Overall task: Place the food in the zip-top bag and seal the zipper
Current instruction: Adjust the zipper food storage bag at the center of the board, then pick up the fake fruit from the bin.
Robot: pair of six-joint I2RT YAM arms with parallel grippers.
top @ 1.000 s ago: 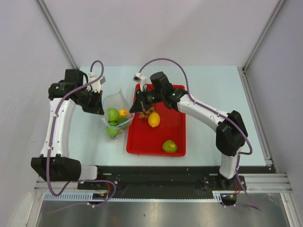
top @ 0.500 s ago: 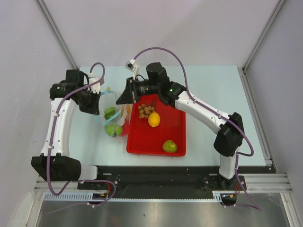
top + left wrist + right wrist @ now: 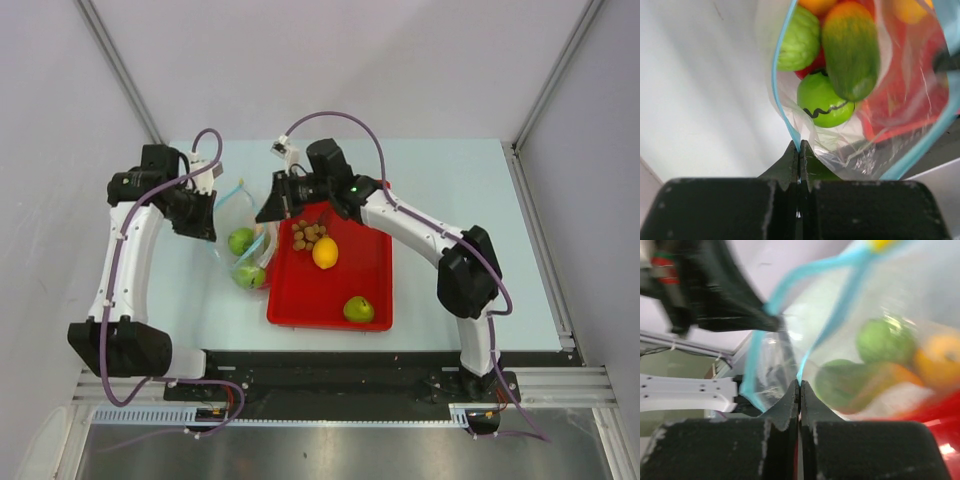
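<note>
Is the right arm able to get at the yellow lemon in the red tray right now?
Probably not at once: its tool is shut on the blue zipper. The lemon lies uncovered in the red tray, just beside that arm, so after letting go the way looks free.

The clear zip-top bag point(image 3: 232, 215), centre-left, gapes open, its blue zipper point(image 3: 774, 75) unsealed. Green fruits point(image 3: 241, 241) and a mango point(image 3: 850, 50) lie inside. The lemon point(image 3: 325, 252) and nuts point(image 3: 308, 234) lie to its right.

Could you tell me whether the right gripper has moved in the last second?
Yes: the right gripper has shifted left, toward the zip-top bag.
</note>
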